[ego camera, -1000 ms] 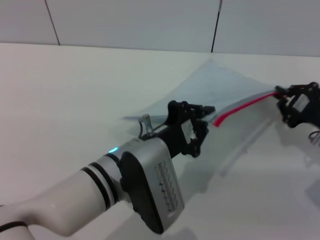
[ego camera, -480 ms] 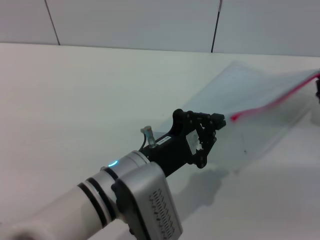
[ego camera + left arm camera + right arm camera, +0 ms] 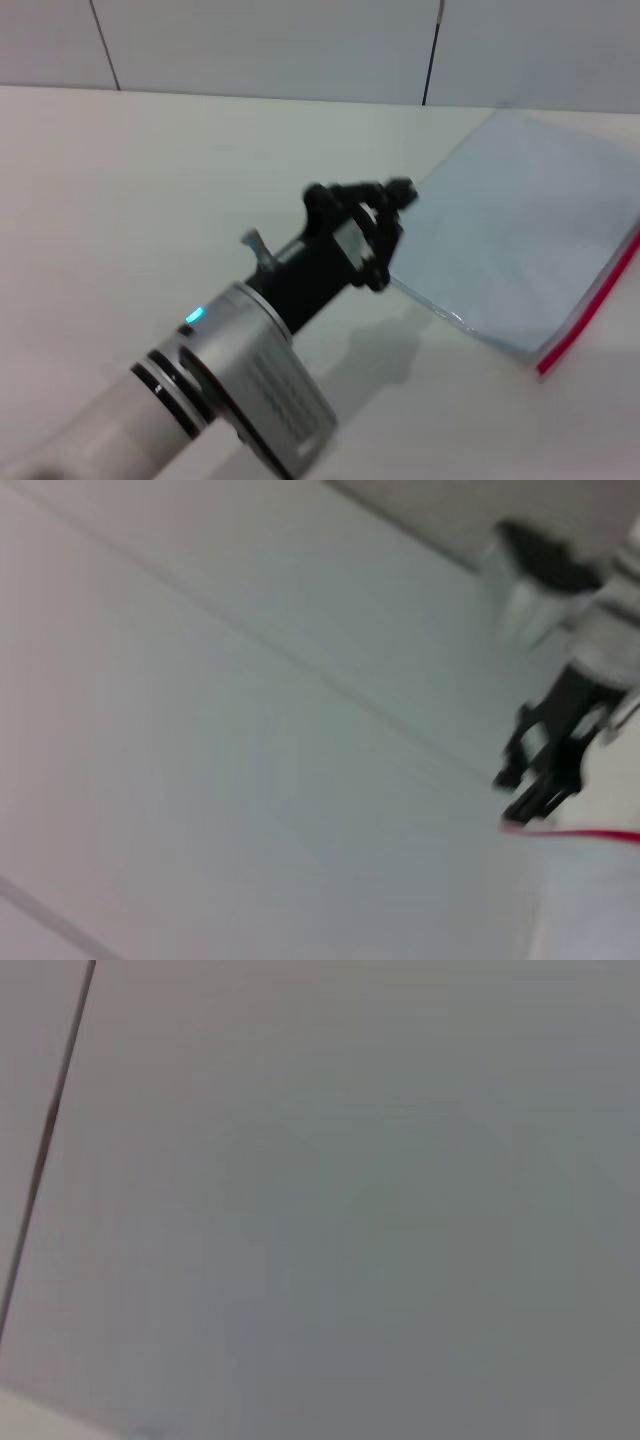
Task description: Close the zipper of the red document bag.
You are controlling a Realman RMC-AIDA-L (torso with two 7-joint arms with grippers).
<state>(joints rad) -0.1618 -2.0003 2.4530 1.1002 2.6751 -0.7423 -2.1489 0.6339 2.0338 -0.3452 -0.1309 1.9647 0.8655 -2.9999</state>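
The red document bag (image 3: 530,230) lies flat on the white table at the right in the head view, a pale blue-grey pouch. Its zipper (image 3: 592,305), a bright red strip, runs along the near right edge and off the frame; no slider can be made out. My left gripper (image 3: 385,235) hovers over the bag's left corner, apart from the red strip. My right gripper (image 3: 520,805) is out of the head view. It shows only far off in the left wrist view, with its tip at the end of the zipper (image 3: 585,833).
The white table (image 3: 150,180) stretches wide to the left and back. A tiled wall (image 3: 270,45) stands behind it. My left forearm (image 3: 230,380) crosses the near middle of the table. The right wrist view shows only a plain grey surface.
The bag has swung to the right and settled flat, its red strip now at the near right edge. My left gripper rose a little. My right gripper left the head view.
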